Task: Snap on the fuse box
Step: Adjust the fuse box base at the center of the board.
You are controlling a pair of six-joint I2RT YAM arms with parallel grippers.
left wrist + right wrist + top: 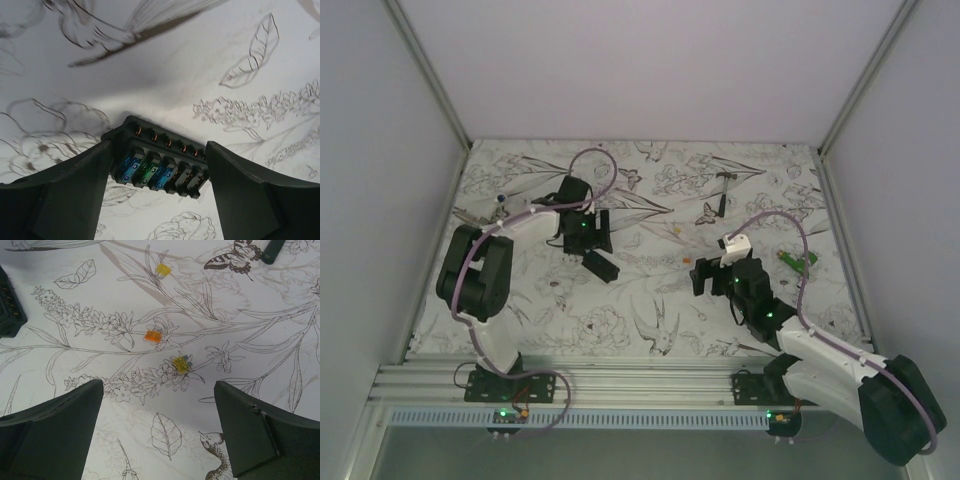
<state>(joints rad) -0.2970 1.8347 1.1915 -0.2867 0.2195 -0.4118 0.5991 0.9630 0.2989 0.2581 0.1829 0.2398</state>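
The fuse box (165,165) is a small black box with a row of copper contacts. Two blue fuses and one green fuse sit in its slots, and the other slots are empty. It lies just beyond my left gripper's fingertips, not held between them. My left gripper (159,146) is open just above the table (650,310). In the top view the box (601,266) sits left of centre under the left gripper (590,248). My right gripper (159,390) is open and empty above the table, right of the box (7,307), and also shows in the top view (705,277).
Three loose fuses lie ahead of the right gripper: a yellow one (181,364), an orange one (153,335) and a farther yellow one (163,270). A tiny hammer (723,190) lies at the back. A small green object (798,261) lies at the right. Walls enclose the table.
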